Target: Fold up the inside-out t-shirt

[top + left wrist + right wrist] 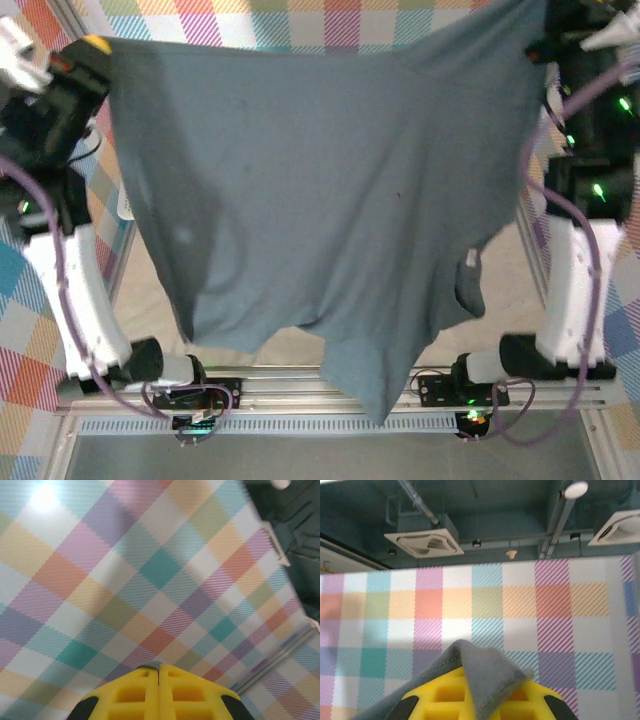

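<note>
Cloth takes up the middle of our overhead picture: the t-shirt hangs stretched in the air between the two arms, high above the table, and it blocks our look at nearly all of the surface. Its top edge runs from the far-left corner across to the far-right corner. Its lowest flap dangles over the metal rail at the near edge.

On its wrist camera we see the left gripper with yellow fingers pressed tight together, and from above the shirt's left corner hangs from it. The right gripper pinches the other corner, and a grey fold with a stitched hem drapes over its yellow fingers.

Around the shirt we catch the pastel checked cloth along the table's left, right and far edges. The left arm and the right arm stand white on either side, with purple cables looping along them and green lights glowing on the right. Above the checks, the right wrist shows us a dark ceiling with a square vent and a round lamp.
</note>
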Controlling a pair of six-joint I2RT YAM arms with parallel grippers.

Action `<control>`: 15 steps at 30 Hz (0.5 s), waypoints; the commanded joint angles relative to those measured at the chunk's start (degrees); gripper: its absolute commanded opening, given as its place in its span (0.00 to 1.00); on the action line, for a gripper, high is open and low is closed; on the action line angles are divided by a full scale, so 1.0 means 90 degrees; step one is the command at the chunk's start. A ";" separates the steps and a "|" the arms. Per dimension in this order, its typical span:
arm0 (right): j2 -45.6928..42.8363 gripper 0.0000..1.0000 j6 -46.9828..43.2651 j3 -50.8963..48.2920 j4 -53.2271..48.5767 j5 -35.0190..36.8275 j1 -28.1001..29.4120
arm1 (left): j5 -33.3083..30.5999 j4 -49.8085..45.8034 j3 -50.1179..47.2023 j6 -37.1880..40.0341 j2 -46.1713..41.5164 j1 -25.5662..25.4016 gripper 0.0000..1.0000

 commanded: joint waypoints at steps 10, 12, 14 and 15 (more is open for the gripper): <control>0.0936 0.00 0.0719 0.1873 0.0750 -0.0478 -0.0186 | -0.0213 -0.0989 0.3178 0.1133 0.1486 -0.0372 0.00; 0.0820 0.00 0.0831 0.1798 0.0639 -0.0635 -0.0219 | -0.0121 -0.1017 0.2864 0.1237 0.1252 -0.0394 0.00; 0.0649 0.00 0.0908 0.1521 0.0460 -0.0840 -0.0231 | 0.0099 -0.0794 0.1953 0.1434 0.0849 -0.0462 0.00; 0.0551 0.00 0.0936 0.1319 0.0297 -0.0942 -0.0235 | 0.0252 -0.0583 0.1377 0.1538 0.0657 -0.0510 0.00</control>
